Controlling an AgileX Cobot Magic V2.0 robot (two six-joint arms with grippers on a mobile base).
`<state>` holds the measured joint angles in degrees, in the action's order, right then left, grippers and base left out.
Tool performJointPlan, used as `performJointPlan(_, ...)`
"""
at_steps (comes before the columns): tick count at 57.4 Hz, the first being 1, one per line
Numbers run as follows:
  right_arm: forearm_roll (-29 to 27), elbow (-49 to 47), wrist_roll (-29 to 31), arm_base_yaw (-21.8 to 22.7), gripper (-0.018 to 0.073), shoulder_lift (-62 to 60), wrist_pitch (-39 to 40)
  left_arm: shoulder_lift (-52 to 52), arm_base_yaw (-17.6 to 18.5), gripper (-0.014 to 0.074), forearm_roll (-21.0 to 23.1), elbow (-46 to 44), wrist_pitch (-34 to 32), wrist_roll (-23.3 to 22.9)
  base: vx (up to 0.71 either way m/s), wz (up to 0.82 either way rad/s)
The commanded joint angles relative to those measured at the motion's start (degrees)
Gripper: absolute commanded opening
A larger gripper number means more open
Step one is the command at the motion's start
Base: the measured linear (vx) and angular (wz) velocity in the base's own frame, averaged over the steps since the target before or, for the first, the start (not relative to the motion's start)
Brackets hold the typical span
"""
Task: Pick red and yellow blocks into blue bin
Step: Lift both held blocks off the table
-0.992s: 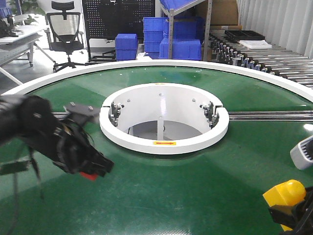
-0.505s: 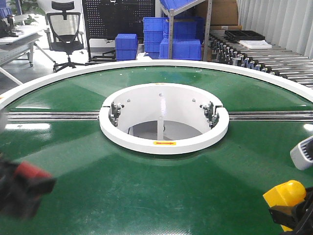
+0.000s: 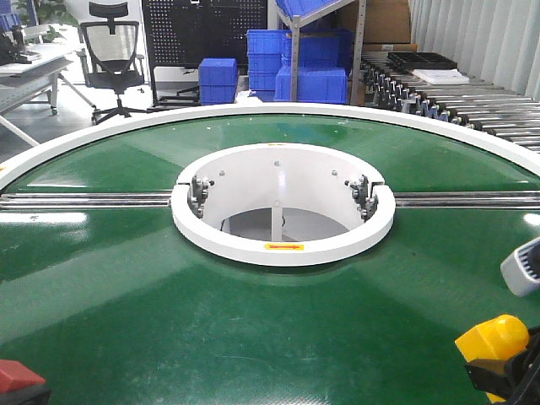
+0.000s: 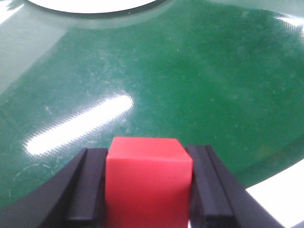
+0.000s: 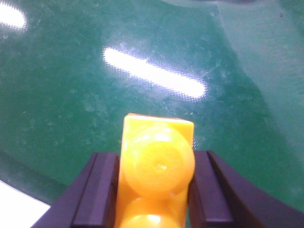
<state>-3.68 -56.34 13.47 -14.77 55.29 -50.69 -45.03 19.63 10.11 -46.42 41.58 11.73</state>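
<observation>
Evidently both pickups are done, the left gripper (image 4: 148, 159) with its jaws closed on the red cube (image 4: 148, 190) and the right gripper (image 5: 156, 164) clamping the yellow brick (image 5: 159, 142) over the green worktop (image 3: 278, 337), leaving only the drops into the blue bin, which no view shows.

This is a factory-style workshop or automation lab — a big round green conveyor table (image 3: 253, 337) with a white ring (image 3: 283, 249) at its centre fills the floor, and a roller conveyor (image 3: 472, 101) runs along the right. Behind stand stacked blue crates (image 3: 218, 80), a metal shelf rack (image 3: 292, 51) and a black pegboard (image 3: 202, 29) — with an office chair (image 3: 114, 55) and a desk (image 3: 34, 63) at the far left.
</observation>
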Motion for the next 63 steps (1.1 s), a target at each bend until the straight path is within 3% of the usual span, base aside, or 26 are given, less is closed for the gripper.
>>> performJointPlan(1,-0.02,-1.43,0.12,-0.14,0.0247,-0.73,3.39,0.60,0.26,0.0201,1.16,-1.42,-3.69,-0.23,0.00,0.00)
performJointPlan(63,-0.02,-1.43,0.12,-0.14,0.0247,-0.73,3.19,0.60,0.26,0.0201,1.16,-1.42,-3.69,-0.23,0.00,0.00)
